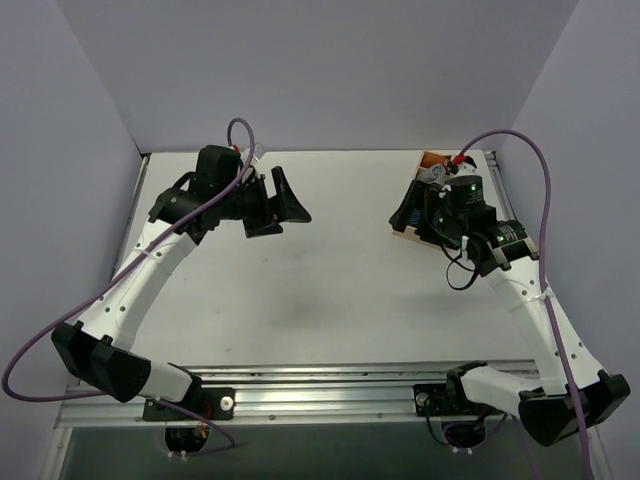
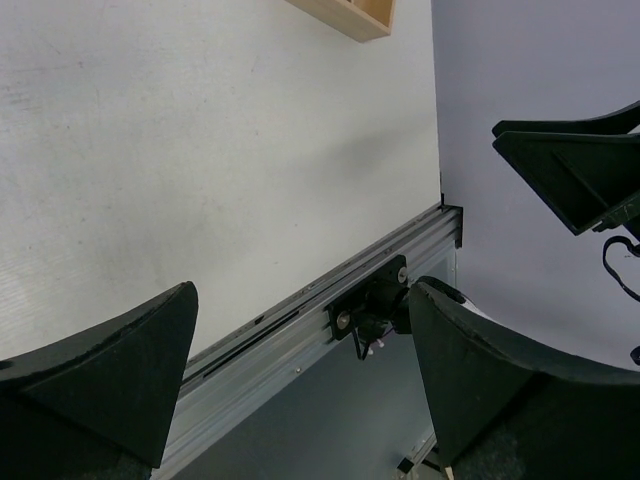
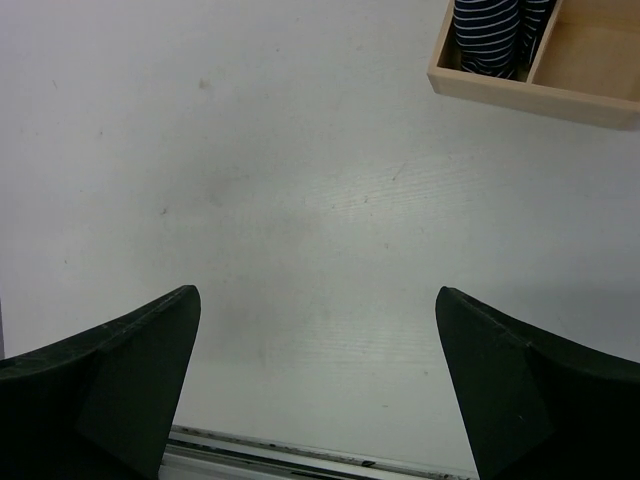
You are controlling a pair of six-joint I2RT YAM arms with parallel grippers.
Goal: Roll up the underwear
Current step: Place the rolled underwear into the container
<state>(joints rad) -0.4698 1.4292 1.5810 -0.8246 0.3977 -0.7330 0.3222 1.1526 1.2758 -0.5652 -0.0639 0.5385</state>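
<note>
**Item 1: left gripper** (image 1: 280,203). It is over the far-left part of the table (image 1: 330,290) and turned toward the middle. From overhead I read only its black outline. Its own camera gives me both fingers (image 2: 110,390) spread wide apart. Between them I see bare table, the aluminium rail (image 2: 290,335) along the near edge with a black bracket on it, and the grey floor beyond. It has hold of nothing.

**Item 2: table.** A white surface with a few faint scuffs, which I see best from the right wrist camera.

**Item 3: right gripper** (image 3: 318,292). Overhead it sits at the far right, and its body covers most of the wooden box (image 3: 520,95), so I can hardly make out the fingers there. Its wrist camera shows both fingers set just as wide, with only table between them. It grips nothing and is apart from the box.

**Item 4: wooden box.** It stands on the far-right part of the table and is divided into compartments. The left wrist camera catches one corner of it only.

**Item 5: underwear** (image 3: 490,35). Navy with fine pale stripes, lying in the box's left compartment as the right wrist camera sees it, against the divider. Overhead only a sliver of blue stripe shows beside the arm. That view alone shows an orange patch (image 1: 434,159) at the box's far end, and I cannot tell what it is.
</note>
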